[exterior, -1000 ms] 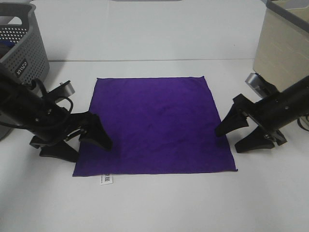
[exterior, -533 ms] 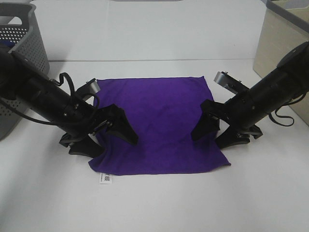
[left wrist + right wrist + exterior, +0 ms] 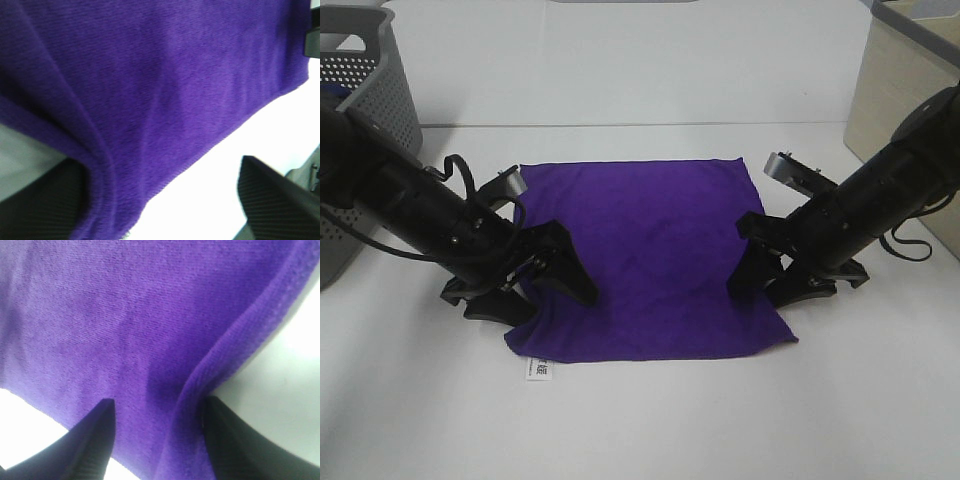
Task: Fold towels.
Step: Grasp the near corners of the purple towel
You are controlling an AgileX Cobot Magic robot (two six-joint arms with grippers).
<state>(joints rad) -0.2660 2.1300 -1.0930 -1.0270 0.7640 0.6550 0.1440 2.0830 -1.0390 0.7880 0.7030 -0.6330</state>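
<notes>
A grey perforated basket stands at the upper left of the frame. Below it and to its right, the left claw is low on the white tabletop with its fingers spread apart. One finger lies over the towel's left edge and the other is on the outside. The purple towel lies flat in the middle of the frame, wider along its bottom edge than its top. A small white label sticks out at its lower left corner. At the towel's right edge, the right claw is also apart. The wrist view shows a raised ridge of the hem running between its two fingertips. A beige bin fills the upper right corner.
</notes>
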